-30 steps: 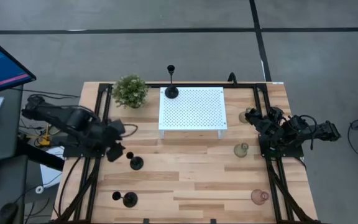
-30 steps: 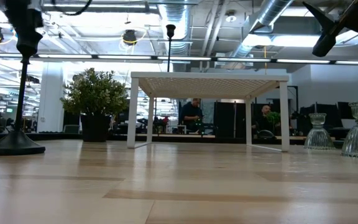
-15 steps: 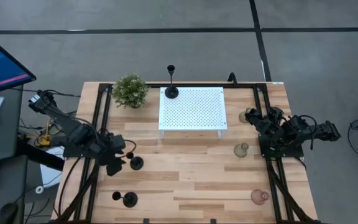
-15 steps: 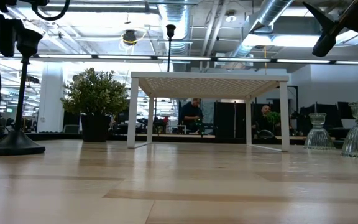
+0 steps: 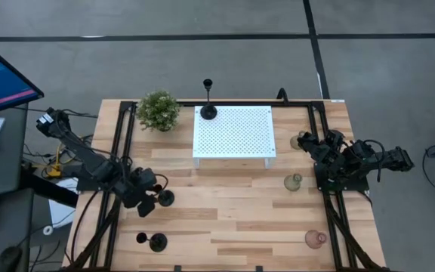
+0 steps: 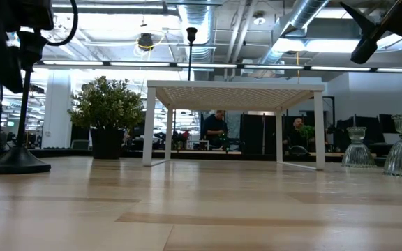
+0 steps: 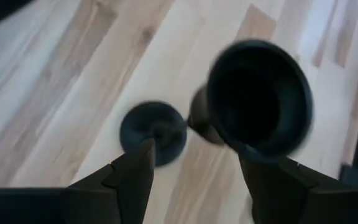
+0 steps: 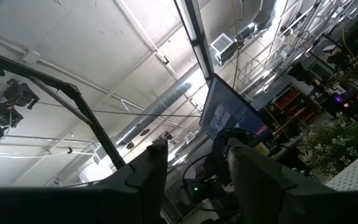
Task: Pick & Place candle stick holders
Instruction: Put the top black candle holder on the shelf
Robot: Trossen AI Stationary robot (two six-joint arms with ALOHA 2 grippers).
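Three black thin-stemmed candle stick holders show. One stands by its round base on the white perforated stand (image 5: 232, 132), at its far left corner (image 5: 208, 111). One stands on the table at mid left (image 5: 165, 198). One stands near the front left (image 5: 157, 242). My left gripper (image 5: 145, 202) is open right beside the mid-left holder. In the left wrist view (image 7: 194, 154) that holder's cup (image 7: 260, 96) and base (image 7: 153, 134) show between and beyond the fingers. Two pale green bulbous holders (image 5: 293, 181) (image 5: 297, 141) and a pink one (image 5: 316, 239) stand on the right. My right gripper (image 8: 194, 168) is open, pointing up at the ceiling.
A bushy green plant (image 5: 158, 110) stands at the far left, beside the white stand. My right arm (image 5: 350, 160) rests at the table's right edge, next to the far pale green holder. Bare wood lies between the black holders and the glass ones.
My left gripper has gone toward the table's near edge and come down beside the mid-left black holder. In the low view it has dropped from above the holder's cup to about cup height. The holder has stayed where it was.
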